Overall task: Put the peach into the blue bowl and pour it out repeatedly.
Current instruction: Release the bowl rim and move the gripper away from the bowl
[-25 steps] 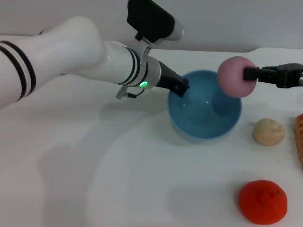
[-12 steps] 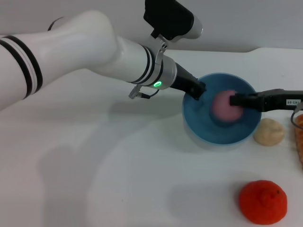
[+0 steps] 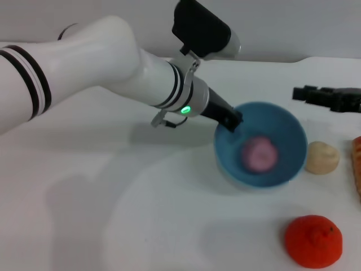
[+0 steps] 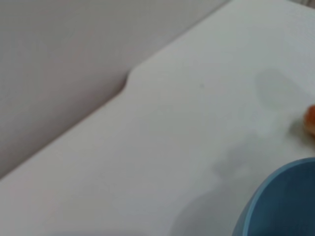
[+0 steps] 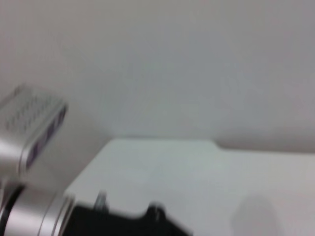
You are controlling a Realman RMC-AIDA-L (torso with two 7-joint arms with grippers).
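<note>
Peach, the small matte pink-mauve round ball (image 3: pixel 259 154), lies loose inside the light blue, smooth, round deep bowl (image 3: pixel 285 129), touching nothing of mine. That blue bowl rests on the white table (image 3: pixel 113 197) and seems tilted a little, its mouth turned toward me. My left pincer (image 3: pixel 230 119) is clamped on the bowl's rim at the side nearest my left arm, one dark finger over the edge and into the bowl. From my left wrist only a curved piece of the blue bowl's rim (image 4: pixel 280 201) shows at one corner, with bare table beyond it and a sliver of something orange at the picture's edge. My right pincer (image 3: pixel 299 93) hangs above the table beyond the bowl's far right side, well apart from the peach and holding nothing; whether its fingers stand apart or together I cannot tell. From my right wrist I see only the pale wall, the table's far edge and part of the grey and black body of my other arm. Just beside the bowl on its right sits a beige lumpy ball (image 3: pixel 322 157). Nearer to me, well apart from the bowl, lies a larger bright orange-red fruit (image 3: pixel 313 241).
</note>
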